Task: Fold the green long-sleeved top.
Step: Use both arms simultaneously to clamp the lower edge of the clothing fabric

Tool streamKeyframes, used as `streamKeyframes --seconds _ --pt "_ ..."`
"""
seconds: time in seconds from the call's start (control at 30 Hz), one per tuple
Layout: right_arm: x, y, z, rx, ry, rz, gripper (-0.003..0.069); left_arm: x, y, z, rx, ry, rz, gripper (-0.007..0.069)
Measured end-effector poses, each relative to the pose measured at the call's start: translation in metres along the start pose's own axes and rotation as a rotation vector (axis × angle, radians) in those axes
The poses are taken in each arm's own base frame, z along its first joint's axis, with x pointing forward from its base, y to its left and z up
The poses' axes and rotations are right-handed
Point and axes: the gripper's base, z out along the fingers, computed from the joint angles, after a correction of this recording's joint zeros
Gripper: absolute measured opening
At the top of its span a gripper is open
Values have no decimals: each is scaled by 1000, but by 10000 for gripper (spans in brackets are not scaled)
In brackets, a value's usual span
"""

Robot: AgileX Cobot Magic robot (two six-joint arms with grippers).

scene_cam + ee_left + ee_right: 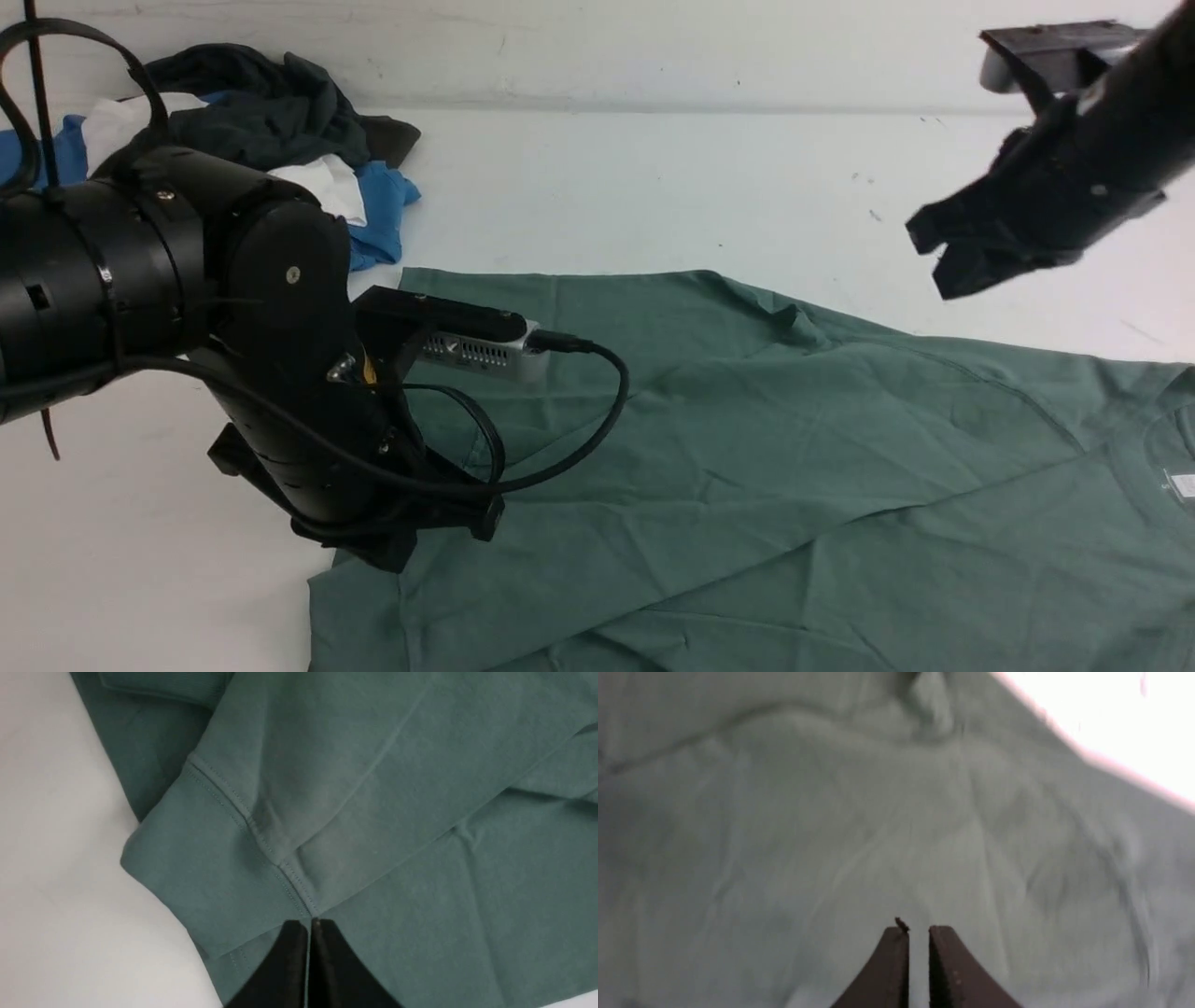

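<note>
White counter [653, 187] meets a pale wall [653, 47]; dark, white and blue clothes [271, 121] are heaped at its far left. The green long-sleeved top [794, 448] lies spread across it. My left tool [310, 924] is closed tight at a cuff seam [261, 844]; my right tool [934, 261] hangs above, narrowly parted, empty.

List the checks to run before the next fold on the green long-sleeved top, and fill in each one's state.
1. Sage-green cotton long-sleeved top spread on the white table: ok, though creased.
2. Left gripper shut at the ribbed cuff seam: ok. Cloth pinched: cannot tell.
3. Right gripper free: ok. Its jaws are slightly apart with nothing between them, and it hangs above the cloth.
4. Pile of dark, white and blue clothes apart from the top: cannot tell. Its blue edge lies close to the top's far corner.
5. Whole top in view: not ok. The collar side runs off the front view.
</note>
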Motion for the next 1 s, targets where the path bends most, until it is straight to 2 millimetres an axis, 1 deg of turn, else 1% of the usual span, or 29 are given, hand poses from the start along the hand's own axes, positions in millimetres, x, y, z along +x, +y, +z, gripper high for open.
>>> streamKeyframes --seconds 0.03,0.1,0.13,0.17,0.2,0.27,0.3,0.33,0.37,0.4,0.43,0.47,0.5,0.57,0.63,0.67,0.73,0.87,0.9,0.93,0.97,1.0 --pt "-4 0 0 1 -9 -3 99 0 0 0 0 1 0 -4" --pt "-27 -2 39 -3 17 -15 169 1 0 0 -1 6 0 -4" --pt "-35 -2 52 -2 21 -23 198 1 0 0 -2 8 0 -4" --pt "-43 -2 65 -2 23 -32 228 1 0 0 -2 8 0 -4" --pt "-46 -1 65 -2 15 -36 235 1 0 0 -2 8 0 -4" --pt "-58 -1 97 1 36 -52 301 1 0 0 -2 9 0 -4" --pt "-63 -1 104 2 31 -55 320 1 0 0 -3 10 1 -4" --pt "-66 -2 117 3 38 -61 347 1 1 0 -5 11 2 -4" --pt "-67 -3 129 1 54 -61 358 1 1 0 -9 12 4 -4" --pt "-69 -3 130 1 49 -62 360 1 1 0 -10 12 4 -4" --pt "-70 -3 137 0 57 -61 368 1 1 0 -15 14 7 -4" --pt "-70 -5 152 0 75 -62 374 2 2 0 -23 16 11 -4" --pt "-69 -6 160 -1 92 -63 377 2 2 0 -26 16 12 -4" --pt "-69 -7 173 -3 112 -63 377 2 3 0 -35 19 13 -4" --pt "-67 -7 181 -5 125 -63 370 2 4 0 -39 20 9 -4" --pt "-66 -8 187 -5 132 -63 353 2 4 0 -42 19 10 -4" --pt "-67 -8 189 -4 133 -65 330 2 4 0 -44 18 11 -4" --pt "-69 -8 187 -2 119 -79 152 1 4 0 -43 4 13 -4" --pt "-72 -8 185 -1 109 -85 85 0 4 0 -45 2 14 -4" --pt "-72 -8 184 -1 108 -85 76 0 4 0 -45 2 14 -4" --pt "-76 -8 179 1 94 -88 24 0 4 0 -48 2 15 -4" --pt "-79 -8 175 5 82 -91 15 0 5 0 -52 1 17 -4"
